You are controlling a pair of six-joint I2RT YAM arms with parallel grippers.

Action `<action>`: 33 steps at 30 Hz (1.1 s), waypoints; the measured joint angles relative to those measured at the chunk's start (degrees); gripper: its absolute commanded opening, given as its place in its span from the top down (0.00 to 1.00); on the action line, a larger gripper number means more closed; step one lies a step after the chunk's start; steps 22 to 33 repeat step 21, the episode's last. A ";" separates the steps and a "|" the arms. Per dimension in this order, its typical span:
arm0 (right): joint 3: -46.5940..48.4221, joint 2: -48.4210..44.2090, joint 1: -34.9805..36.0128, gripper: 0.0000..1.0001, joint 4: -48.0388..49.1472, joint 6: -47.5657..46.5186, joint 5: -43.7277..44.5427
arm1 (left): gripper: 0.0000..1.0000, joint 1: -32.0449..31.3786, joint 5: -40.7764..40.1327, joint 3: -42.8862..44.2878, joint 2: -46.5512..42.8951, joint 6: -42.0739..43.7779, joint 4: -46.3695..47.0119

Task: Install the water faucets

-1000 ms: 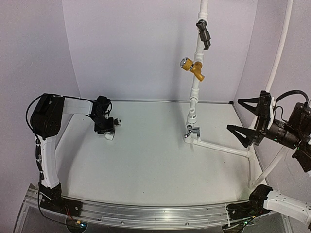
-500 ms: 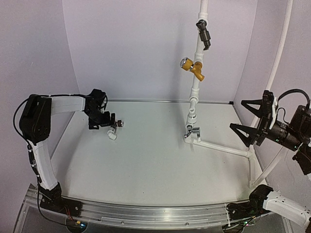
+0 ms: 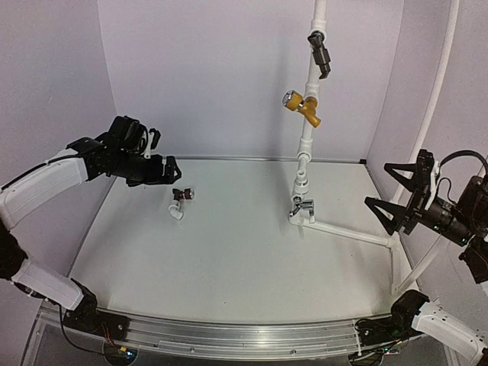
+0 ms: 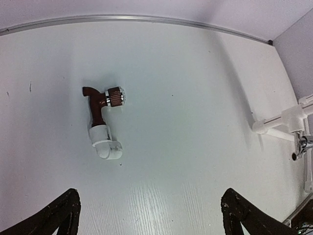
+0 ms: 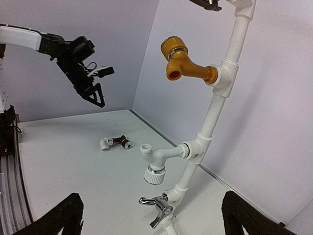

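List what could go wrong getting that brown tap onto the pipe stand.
1. The tap lies loose on its side, the open left claw apart from it; an off-centre pinch could roll it away.
2. Grabbing the white elbow on its stem might let the tap swing or twist.
3. The pipe stand is tall and slim, and the open right claw is not bracing it; pushing could tip it.

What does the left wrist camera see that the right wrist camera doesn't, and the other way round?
Only the left wrist view: the brown faucet from straight above, close enough to show its ribbed knob. Only the right wrist view: the yellow valve and the white tap on the pipe. Both: that faucet with its white elbow, lying untouched on the table, and the open left gripper.
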 measured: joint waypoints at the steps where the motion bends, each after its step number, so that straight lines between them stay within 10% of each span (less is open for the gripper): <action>1: -0.47 -0.05 0.00 0.05 0.03 -0.02 0.61 | 0.00 -0.37 0.07 -1.45 -2.22 -0.14 -0.21; 14: -7.51 4.94 0.00 0.05 5.85 0.26 5.45 | 0.00 -0.80 -1.04 -20.78 -28.18 -4.57 -4.23; 33: -9.96 8.48 0.00 0.05 10.30 0.43 6.19 | 0.00 -0.89 -2.15 -21.66 -31.03 -5.96 -5.34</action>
